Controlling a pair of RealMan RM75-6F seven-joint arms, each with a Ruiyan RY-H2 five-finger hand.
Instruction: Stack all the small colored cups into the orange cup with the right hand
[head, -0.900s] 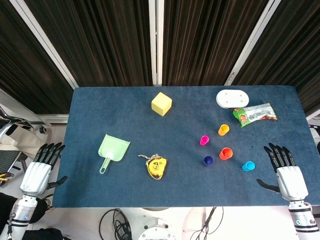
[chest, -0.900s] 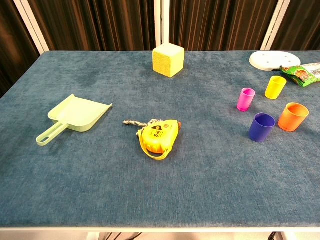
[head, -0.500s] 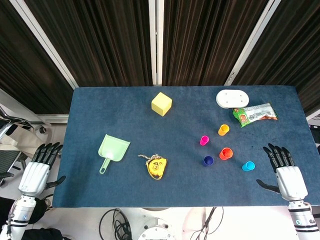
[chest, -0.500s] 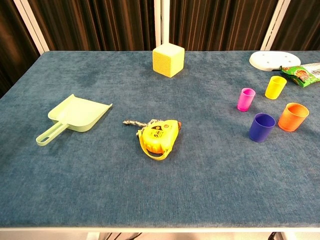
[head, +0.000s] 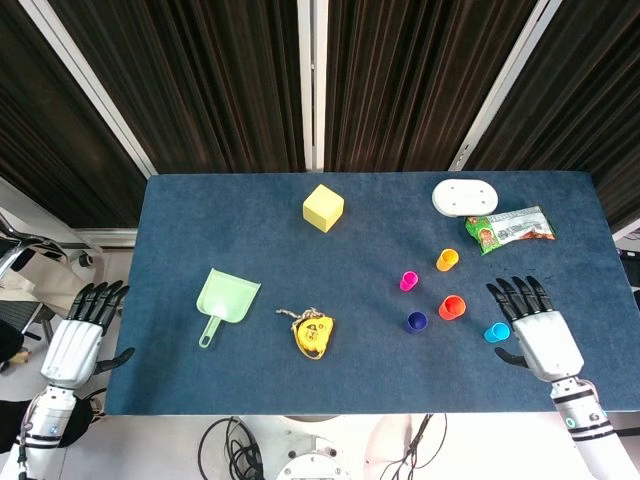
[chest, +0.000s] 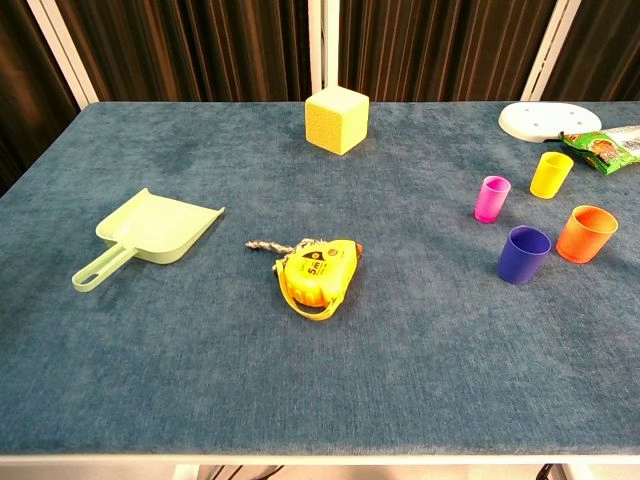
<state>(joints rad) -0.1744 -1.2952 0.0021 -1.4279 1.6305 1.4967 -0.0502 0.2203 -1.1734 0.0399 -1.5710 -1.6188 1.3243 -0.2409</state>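
Head view: my right hand (head: 535, 330) sits over the table's right front corner, fingers spread, holding nothing, just beside the light blue cup (head: 496, 332), which looks like the first pick. The orange cup (head: 452, 307) stands upright, near, to the left of it, with the dark blue cup (head: 417, 321), pink cup (head: 408, 281) and yellow cup (head: 446, 260) close around. My left hand (head: 78, 340) rests open off the left edge, idle. Best to close on the blue cup's wall without tipping it, lift clear, then drop it straight into the orange mouth. Chest view: neither hand shows; orange cup (chest: 586, 233) upright, blue cup out of frame.
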